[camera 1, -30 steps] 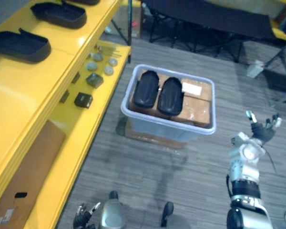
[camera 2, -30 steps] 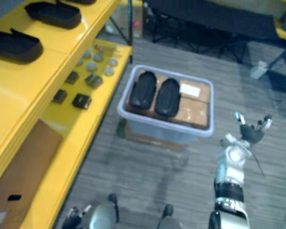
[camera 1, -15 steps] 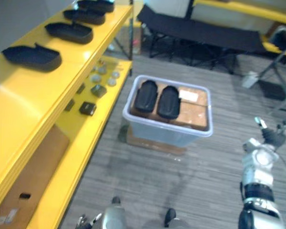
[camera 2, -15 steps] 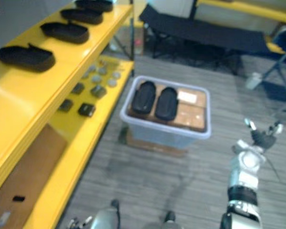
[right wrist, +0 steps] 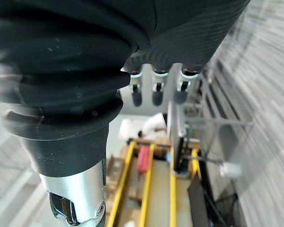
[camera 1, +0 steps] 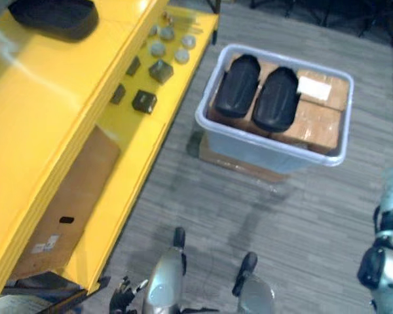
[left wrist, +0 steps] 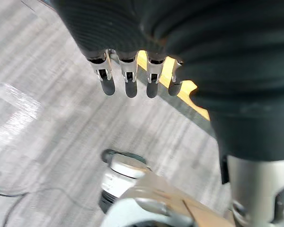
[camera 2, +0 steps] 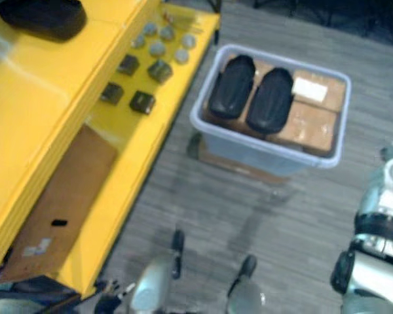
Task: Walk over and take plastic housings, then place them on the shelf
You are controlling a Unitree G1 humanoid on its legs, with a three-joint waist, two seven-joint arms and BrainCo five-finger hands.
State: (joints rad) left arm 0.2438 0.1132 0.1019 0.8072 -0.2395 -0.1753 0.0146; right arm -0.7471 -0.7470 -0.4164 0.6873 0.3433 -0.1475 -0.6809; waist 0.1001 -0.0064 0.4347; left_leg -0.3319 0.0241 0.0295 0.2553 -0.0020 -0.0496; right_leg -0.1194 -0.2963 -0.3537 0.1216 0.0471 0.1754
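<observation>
Two black plastic housings [camera 1: 237, 85] [camera 1: 275, 98] lie side by side on brown cardboard boxes inside a pale blue bin [camera 1: 262, 152] on the floor. Another black housing [camera 1: 56, 14] rests on the top level of the yellow shelf [camera 1: 33, 111] at the left. My left hand [left wrist: 128, 80] hangs low by my side, far from the bin, with straight fingers and nothing in it; it is also at the bottom of the left eye view [camera 1: 123, 302]. My right hand [right wrist: 156, 90] is open and empty, its fingers straight, with its arm at the right edge.
On the lower shelf level lie several small grey discs and dark blocks [camera 1: 144, 101], and a flat cardboard sheet [camera 1: 72, 196]. The bin stands on a flat cardboard piece [camera 1: 232, 162]. Grey striped floor [camera 1: 249, 222] lies between me and the bin.
The camera has come nearer and tilted down, so the bin and shelf look larger. My right hand, raised at the right before, has gone past the view's edge.
</observation>
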